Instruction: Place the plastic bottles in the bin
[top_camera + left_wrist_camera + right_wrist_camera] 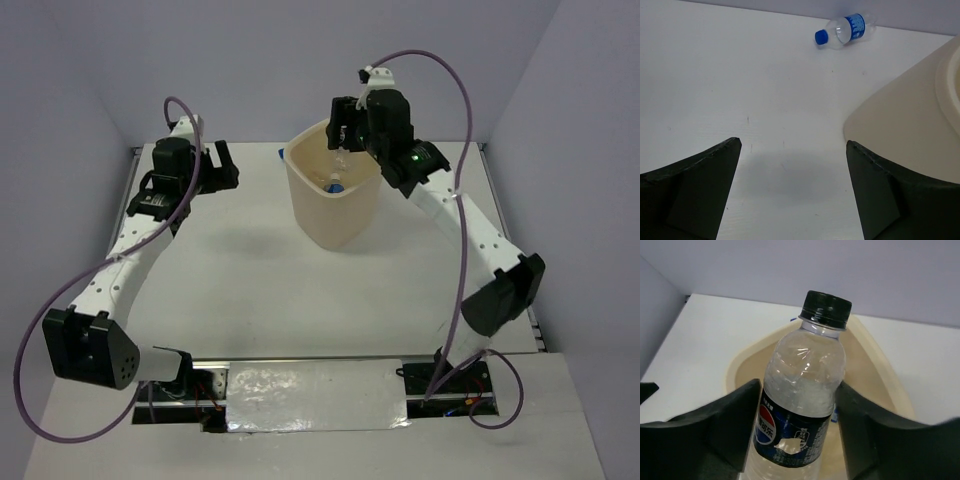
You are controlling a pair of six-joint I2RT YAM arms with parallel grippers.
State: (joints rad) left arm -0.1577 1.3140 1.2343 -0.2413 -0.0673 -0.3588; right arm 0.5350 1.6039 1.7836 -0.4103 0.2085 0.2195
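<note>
over the mouth of the bin [330,215], the right hand [345,135] is opening around the dark-labelled bottle [805,380], its two fingers [730,425] by the label on either side. the black cap points away from the wrist, and the clear upper body stands free above the fingers. in the right wrist view the cream rim of the bin curves round behind the bottle, so the bottle hangs above the opening and not inside it. a small blue thing [335,184] shows low in the bin, too small to tell what it is. at the far left of the counter [260,280], the left hand [222,165] is spread wide and grips nothing. in its own wrist view bare counter shows between its fingers, and the bin's side wall rises just beside the right-hand finger. the blue-labelled bottle [845,31] lies on its side on the counter near the back wall, its blue cap pointing left in that view. it is well apart from the left hand and lies outside the bin.
</note>
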